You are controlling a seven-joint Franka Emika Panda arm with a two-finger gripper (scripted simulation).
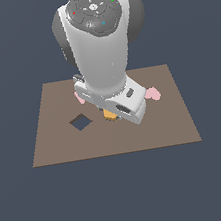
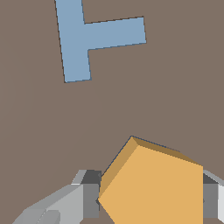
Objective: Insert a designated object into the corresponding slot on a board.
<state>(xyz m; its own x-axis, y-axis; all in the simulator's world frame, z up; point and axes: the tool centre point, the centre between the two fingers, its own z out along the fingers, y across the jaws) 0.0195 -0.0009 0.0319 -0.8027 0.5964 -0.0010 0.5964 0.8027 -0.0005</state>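
In the exterior view the white Panda arm (image 1: 102, 58) leans down over the middle of the brown board (image 1: 62, 145), and its bulk covers much of the panel's centre. The gripper (image 1: 111, 115) sits low at the board's surface, with a sliver of the orange pentagon block (image 1: 110, 114) showing beneath the wrist housing. From the board's centre, the dark diamond-shaped cutout (image 1: 80, 121) lies toward 9 o'clock, just beside the block but apart from it. The pink heart (image 1: 153, 94) peeks out from behind the arm toward 2 o'clock. A second pink patch shows at the arm's other edge, toward 10 o'clock; what it belongs to is hard to tell. The pentagon slot is mostly hidden under the block, with only a thin dark edge showing.

The wrist view shows the block (image 2: 153, 188) large and flat-faced, with a grey finger (image 2: 89, 199) pressed against one side and the other finger (image 2: 211, 199) against the opposite side, so the gripper (image 2: 151, 201) is clamped on it. The blue T (image 2: 85, 37) lies flat on the board (image 2: 35, 131), well apart from the block.
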